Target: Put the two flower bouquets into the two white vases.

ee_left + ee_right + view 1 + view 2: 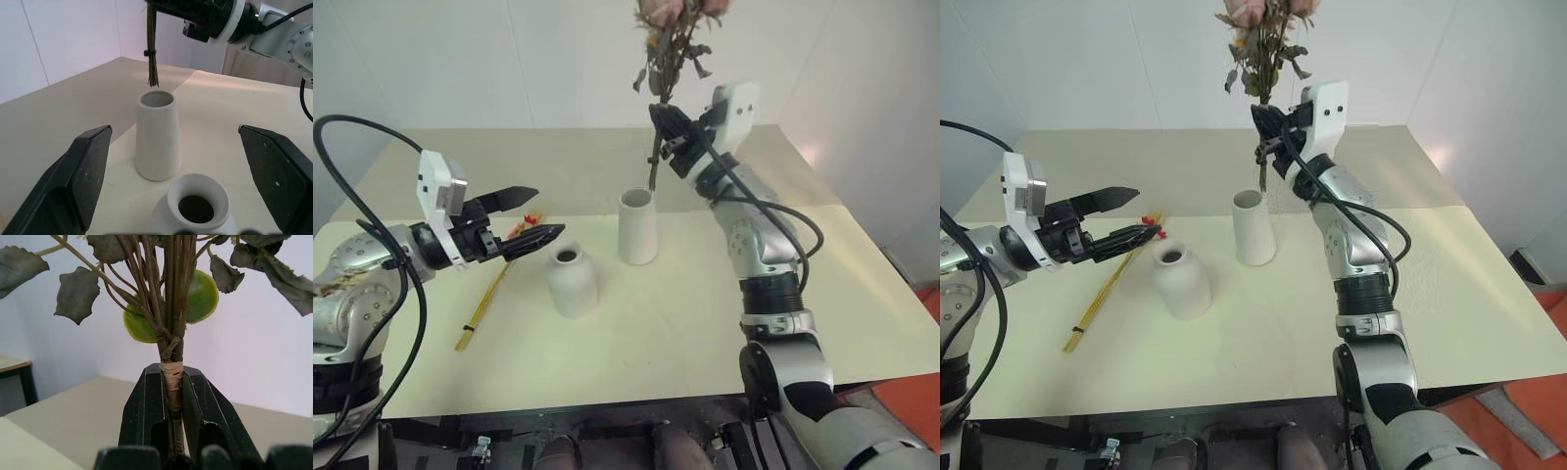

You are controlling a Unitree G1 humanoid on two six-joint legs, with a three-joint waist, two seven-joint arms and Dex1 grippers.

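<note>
Head pair: your two eye views look forward and down from above the counter (705,333), side by side, sharing nearly the whole scene: both arms, the tall vase (637,226) and the short vase (572,280).

Left wrist: you look level along the left gripper (181,181), close over the short vase's mouth, towards the tall vase just behind it and the right gripper (195,17) above. It shares both vases with the head pair.

Right wrist: you look upward along the right gripper, very near the bushy bouquet (171,308), wall behind.
</note>
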